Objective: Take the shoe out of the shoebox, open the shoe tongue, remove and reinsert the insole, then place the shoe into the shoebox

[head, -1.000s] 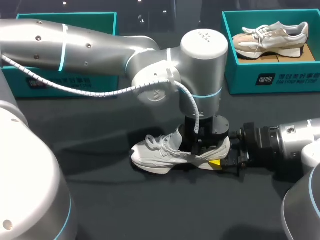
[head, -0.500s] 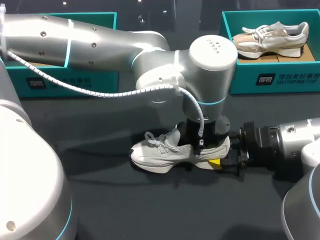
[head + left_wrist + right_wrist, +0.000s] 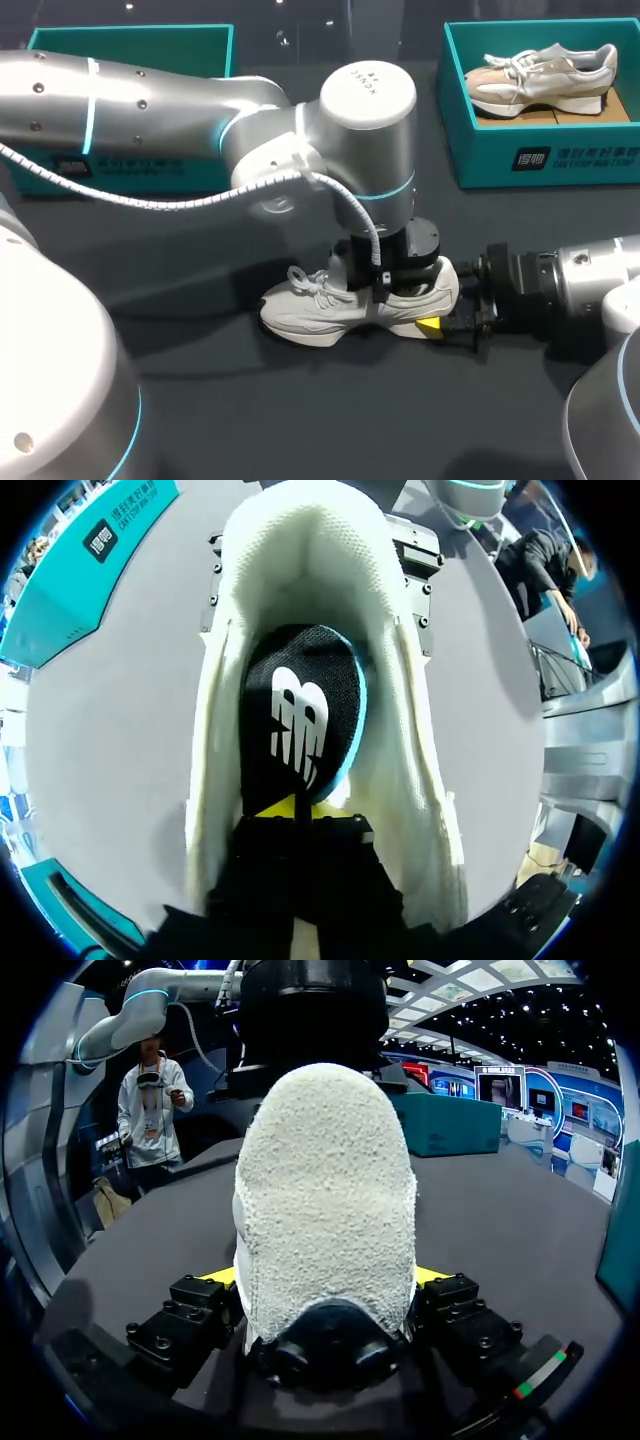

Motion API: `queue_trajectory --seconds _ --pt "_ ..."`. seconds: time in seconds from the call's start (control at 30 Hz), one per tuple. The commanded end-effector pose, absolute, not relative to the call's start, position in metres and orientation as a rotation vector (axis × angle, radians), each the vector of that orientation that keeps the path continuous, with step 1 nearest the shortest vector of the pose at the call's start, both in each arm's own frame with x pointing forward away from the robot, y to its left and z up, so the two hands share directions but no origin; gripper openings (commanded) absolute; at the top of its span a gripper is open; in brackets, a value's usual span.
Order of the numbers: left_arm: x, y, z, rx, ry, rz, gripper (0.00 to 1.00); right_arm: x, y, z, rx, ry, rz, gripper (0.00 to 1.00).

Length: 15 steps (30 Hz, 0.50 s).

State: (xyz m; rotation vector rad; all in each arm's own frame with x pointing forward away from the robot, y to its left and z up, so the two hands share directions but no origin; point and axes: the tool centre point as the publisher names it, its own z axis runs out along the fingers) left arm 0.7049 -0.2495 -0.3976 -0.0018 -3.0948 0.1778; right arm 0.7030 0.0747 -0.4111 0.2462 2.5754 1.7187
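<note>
The white shoe (image 3: 318,310) lies on its sole on the dark table (image 3: 300,420), near the middle, with its toe to the left and its heel to the right. The right gripper (image 3: 322,1278) comes in low from the right, its fingers pressed against both sides of the heel. The left arm reaches over from the left and points straight down into the shoe's opening. There the left gripper (image 3: 300,808) has its yellow tips drawn close together, pinching the black insole (image 3: 300,720), whose teal edge shows along one side. At the far right an open teal shoebox (image 3: 470,150) holds a second shoe (image 3: 540,75). Another teal box (image 3: 130,40) sits at the far left.
</note>
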Motion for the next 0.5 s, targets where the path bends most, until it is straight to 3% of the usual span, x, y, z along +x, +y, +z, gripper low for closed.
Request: queue_trajectory --seconds 0.03,0.5 --pt "0.707 -0.235 -0.394 0.009 -3.080 0.247 0.00 0.701 0.075 -0.411 0.248 2.581 1.710 0.00" --pt "0.699 -0.229 -0.369 0.093 -3.008 0.429 0.00 0.701 0.075 -0.411 0.248 2.581 1.710 0.00"
